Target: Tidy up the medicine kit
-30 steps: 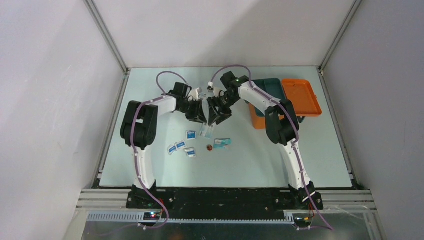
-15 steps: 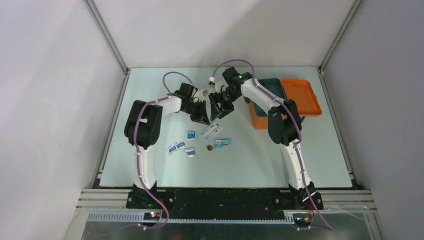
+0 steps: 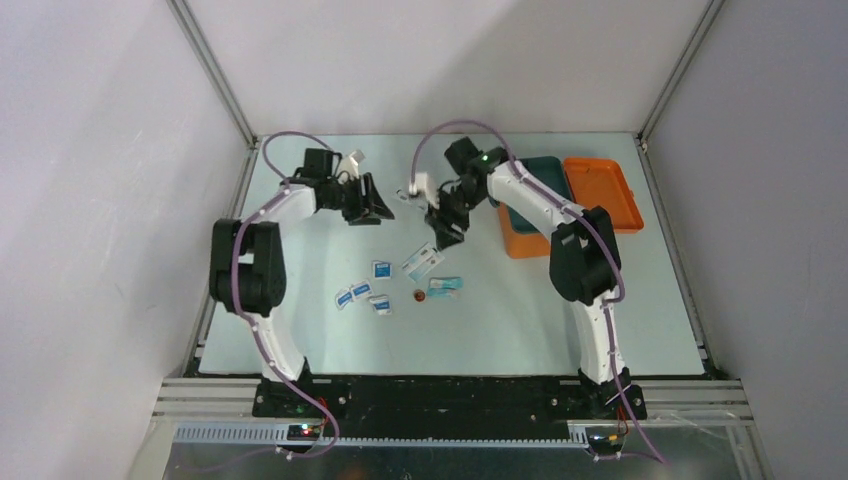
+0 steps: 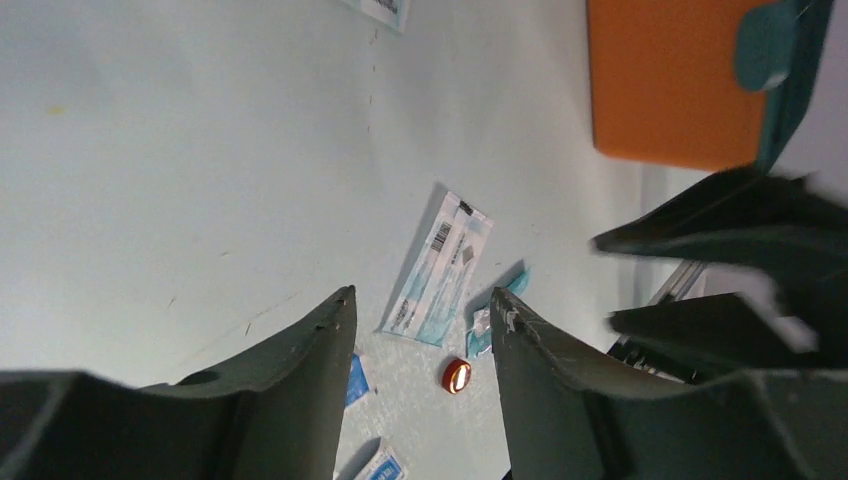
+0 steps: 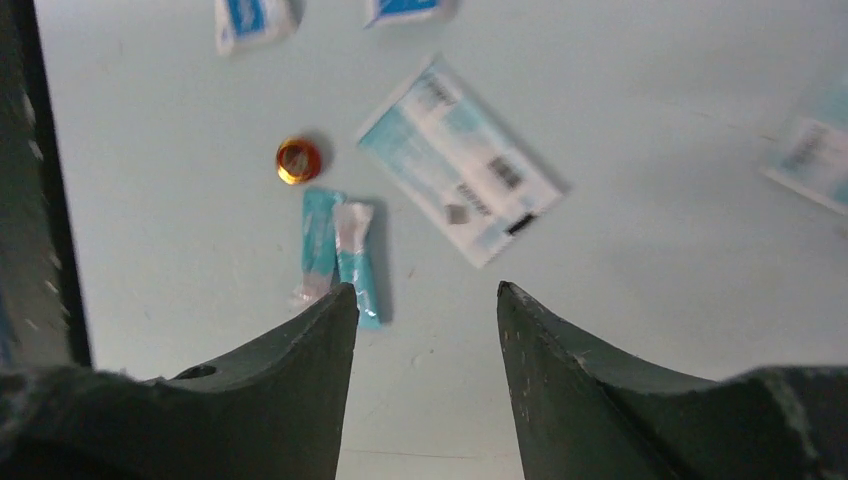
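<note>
The medicine kit (image 3: 517, 243) is an orange box at the right with its lid (image 3: 600, 194) swung open and a teal tray (image 3: 545, 172) in it. Its orange side also shows in the left wrist view (image 4: 668, 80). A flat white-and-teal packet (image 3: 423, 262) (image 4: 440, 268) (image 5: 458, 162) lies on the table. Beside it lie teal sachets (image 3: 443, 286) (image 5: 338, 255), a small red cap (image 3: 419, 295) (image 4: 456, 376) (image 5: 298, 160) and small blue packets (image 3: 381, 268). My left gripper (image 3: 372, 205) (image 4: 422, 295) is open and empty left of centre. My right gripper (image 3: 447, 232) (image 5: 427, 290) is open and empty above the packet.
More blue packets (image 3: 352, 294) (image 3: 380, 305) lie near the front of the group. The enclosure walls stand on three sides. The right arm's links pass over the kit's left side.
Both grippers have left the flat packet, which now lies on the table. The left arm has lifted and moved a little to the left. The right gripper has drawn back slightly.
</note>
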Tool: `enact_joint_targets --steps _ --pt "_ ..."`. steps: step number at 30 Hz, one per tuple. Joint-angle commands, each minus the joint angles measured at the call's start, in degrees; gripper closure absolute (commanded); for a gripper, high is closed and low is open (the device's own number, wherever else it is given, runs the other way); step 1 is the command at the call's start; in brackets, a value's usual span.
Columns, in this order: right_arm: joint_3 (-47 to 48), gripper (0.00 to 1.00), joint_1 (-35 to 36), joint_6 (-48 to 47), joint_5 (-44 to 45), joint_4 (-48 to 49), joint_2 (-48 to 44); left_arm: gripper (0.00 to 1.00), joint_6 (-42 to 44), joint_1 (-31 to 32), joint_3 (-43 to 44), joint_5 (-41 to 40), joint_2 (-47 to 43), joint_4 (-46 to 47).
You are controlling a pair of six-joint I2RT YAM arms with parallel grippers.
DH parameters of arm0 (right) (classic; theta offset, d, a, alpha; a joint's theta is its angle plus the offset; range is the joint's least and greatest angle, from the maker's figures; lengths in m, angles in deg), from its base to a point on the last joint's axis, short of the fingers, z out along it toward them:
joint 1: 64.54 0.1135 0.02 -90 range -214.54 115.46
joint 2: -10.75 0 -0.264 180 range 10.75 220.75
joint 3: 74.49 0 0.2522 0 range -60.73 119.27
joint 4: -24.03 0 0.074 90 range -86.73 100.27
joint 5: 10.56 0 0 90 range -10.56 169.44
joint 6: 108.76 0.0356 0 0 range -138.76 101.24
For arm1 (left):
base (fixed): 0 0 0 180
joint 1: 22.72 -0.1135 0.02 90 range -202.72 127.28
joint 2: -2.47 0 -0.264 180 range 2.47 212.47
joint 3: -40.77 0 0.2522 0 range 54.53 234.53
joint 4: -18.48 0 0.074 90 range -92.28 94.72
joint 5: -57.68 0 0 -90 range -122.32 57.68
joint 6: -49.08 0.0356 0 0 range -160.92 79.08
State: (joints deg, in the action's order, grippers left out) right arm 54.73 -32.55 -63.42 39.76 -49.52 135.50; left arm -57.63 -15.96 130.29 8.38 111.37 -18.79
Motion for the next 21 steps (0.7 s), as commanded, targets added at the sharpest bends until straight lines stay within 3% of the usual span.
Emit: enact_joint_targets --steps 1,4,7,21 --pt "-12.18 0.41 5.21 -27.36 5.45 7.79 -6.27 0.43 -3.04 -2.95 -2.73 -1.16 -9.97 0.24" --pt "-9.88 0.46 6.85 -33.82 7.19 5.18 -3.57 0.43 -2.94 -4.42 -5.4 -1.97 -13.85 0.27" --pt "-6.34 0.49 8.35 -34.13 7.81 3.47 0.31 0.43 -2.68 -5.64 -6.13 -3.27 -16.9 0.22" --pt "-3.67 0.42 10.72 -36.42 15.06 0.63 7.77 0.43 -4.03 -8.83 -9.31 -4.61 -23.17 1.46"
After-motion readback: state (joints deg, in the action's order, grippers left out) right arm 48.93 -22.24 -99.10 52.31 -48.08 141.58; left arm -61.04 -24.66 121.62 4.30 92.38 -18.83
